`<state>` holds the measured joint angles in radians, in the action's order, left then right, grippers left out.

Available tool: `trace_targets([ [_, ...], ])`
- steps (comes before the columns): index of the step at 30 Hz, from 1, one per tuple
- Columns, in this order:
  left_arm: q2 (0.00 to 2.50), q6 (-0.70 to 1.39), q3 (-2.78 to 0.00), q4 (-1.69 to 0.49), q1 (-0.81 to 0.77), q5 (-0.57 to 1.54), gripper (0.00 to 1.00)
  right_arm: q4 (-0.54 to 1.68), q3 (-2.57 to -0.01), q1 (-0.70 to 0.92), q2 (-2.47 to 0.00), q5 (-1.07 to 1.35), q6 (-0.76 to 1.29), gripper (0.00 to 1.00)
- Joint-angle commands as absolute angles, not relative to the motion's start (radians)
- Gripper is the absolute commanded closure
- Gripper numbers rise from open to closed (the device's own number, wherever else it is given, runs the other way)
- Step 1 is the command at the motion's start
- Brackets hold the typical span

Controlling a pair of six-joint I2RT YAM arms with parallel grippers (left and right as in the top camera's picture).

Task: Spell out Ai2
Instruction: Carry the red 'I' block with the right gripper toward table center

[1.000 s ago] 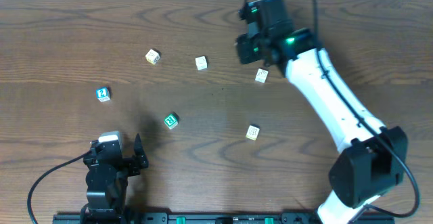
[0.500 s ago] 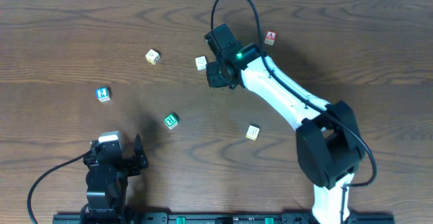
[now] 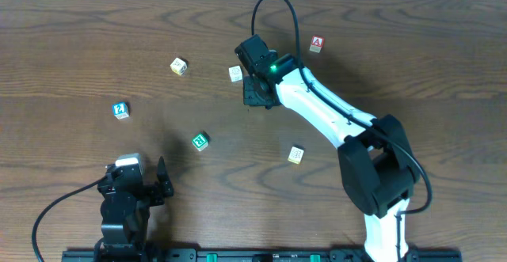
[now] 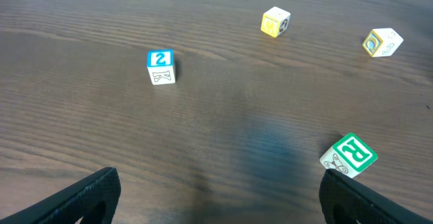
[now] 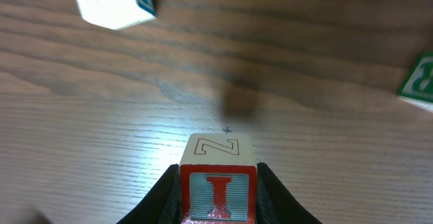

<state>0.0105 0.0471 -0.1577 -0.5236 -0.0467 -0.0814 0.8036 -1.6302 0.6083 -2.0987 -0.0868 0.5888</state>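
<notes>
In the right wrist view, my right gripper (image 5: 218,198) is shut on the cube with the red "I" (image 5: 218,189), held just above the table; its top face shows an outlined "Z". Overhead, that gripper (image 3: 255,94) hangs mid-table, just right of a cream cube (image 3: 235,74). The red "A" cube (image 3: 317,44) sits at the back right. At the left lies the blue "2" cube (image 3: 120,110), also in the left wrist view (image 4: 161,67). My left gripper (image 4: 223,207) stands open near the front left (image 3: 136,184), nothing between its fingers.
A green cube (image 3: 200,142) lies front of centre, close to my left gripper's right finger (image 4: 369,200). Cream cubes sit at the back left (image 3: 179,66) and right of centre (image 3: 295,155). The right arm (image 3: 333,119) stretches diagonally across the right half.
My right arm has swung left from the back right toward mid-table with the "I" cube in its jaws, uncovering the "A" cube. The left arm has not moved.
</notes>
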Motion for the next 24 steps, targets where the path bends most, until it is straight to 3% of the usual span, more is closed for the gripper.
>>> trace_targets([
  [1, 0.004, 0.029, -0.142, -0.524, -0.042, -0.084, 0.05, 0.808, -1.641, 0.622, -2.127, -0.102, 0.620, 0.99],
  [13, 0.004, 0.029, -0.142, -0.524, -0.042, -0.084, 0.05, 0.799, -1.640, 0.622, -2.135, -0.109, 0.620, 0.99],
  [16, 0.004, 0.029, -0.142, -0.524, -0.042, -0.084, 0.05, 0.799, -1.640, 0.622, -2.146, -0.108, 0.620, 0.78],
  [24, 0.004, 0.029, -0.142, -0.524, -0.042, -0.084, 0.05, 0.793, -1.640, 0.622, -2.147, -0.109, 0.619, 0.74],
])
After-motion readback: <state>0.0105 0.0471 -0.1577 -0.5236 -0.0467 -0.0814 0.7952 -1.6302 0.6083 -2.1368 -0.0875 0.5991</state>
